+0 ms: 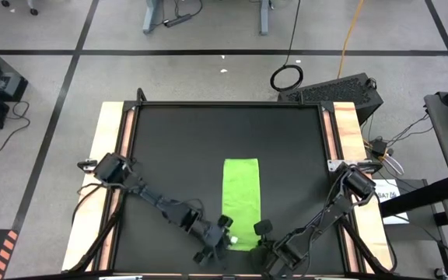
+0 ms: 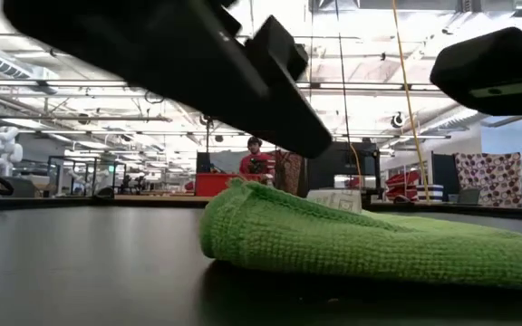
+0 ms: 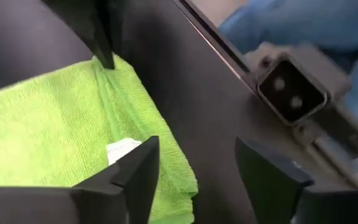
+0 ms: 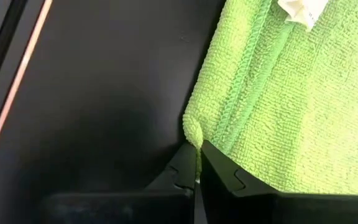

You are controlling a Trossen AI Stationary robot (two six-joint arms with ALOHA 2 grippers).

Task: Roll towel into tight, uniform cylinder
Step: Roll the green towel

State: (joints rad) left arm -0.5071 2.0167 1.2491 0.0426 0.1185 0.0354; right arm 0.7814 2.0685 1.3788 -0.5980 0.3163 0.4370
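The lime-green towel (image 1: 240, 201) lies on the black mat as a long narrow folded strip running from near to far. Its white tag (image 3: 123, 149) is at the near end. My right gripper (image 4: 197, 160) is shut on the towel's near right corner and stands just right of the strip (image 1: 262, 229). My left gripper (image 3: 194, 158) is open at the strip's near left side (image 1: 225, 232). One of its fingers (image 3: 137, 174) is over the towel's edge and the other (image 3: 267, 180) is over bare mat. No rolled cylinder shows. My right gripper pinches a small bump of the towel's layered edge at the near right corner (image 4: 193, 134) between its two fingertips. The fingers slant steeply down from the near right. The same corner (image 3: 107, 67) is drawn up a little, and the rest of the strip lies on the mat.
The black mat (image 1: 169, 155) has wooden rails on its left (image 1: 111, 155) and right (image 1: 347, 132). There is bare mat left of, right of and beyond the towel. A metal bracket (image 3: 289, 90) sits at the table's edge. A person in red (image 2: 255, 159) stands far off in the room.
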